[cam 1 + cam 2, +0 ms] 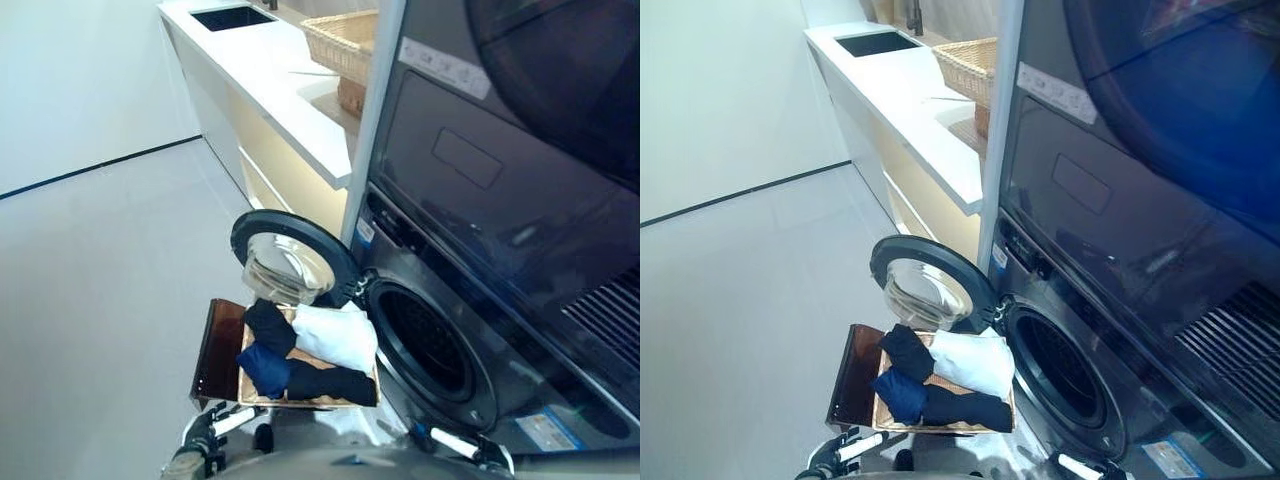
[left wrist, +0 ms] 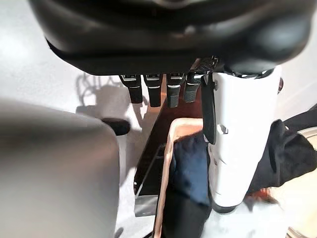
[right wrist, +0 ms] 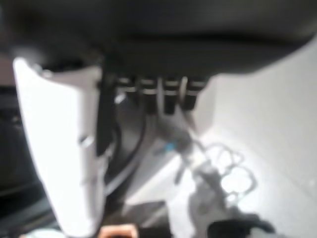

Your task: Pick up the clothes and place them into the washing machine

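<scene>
A shallow wicker basket (image 1: 300, 402) rests on a low dark brown box (image 1: 217, 345) in front of the washing machine (image 1: 470, 400). It holds a white garment (image 1: 337, 336), a blue garment (image 1: 264, 368) and black garments (image 1: 270, 325). The machine's round door (image 1: 289, 262) is swung open to the left and the drum opening (image 1: 430, 342) is dark. My left hand (image 1: 198, 442) hangs low near the box, open and empty; its wrist view shows its white-covered thumb (image 2: 237, 148) over the basket's rim (image 2: 166, 163) and the blue garment (image 2: 190, 168). My right hand (image 1: 455, 442) hangs low before the machine, open and empty (image 3: 59, 148).
A second dark appliance (image 1: 500, 150) is stacked above the washing machine. A white counter (image 1: 270, 75) runs along the back with a sink (image 1: 230, 17) and another wicker basket (image 1: 345, 40). Grey floor (image 1: 100, 300) spreads to the left.
</scene>
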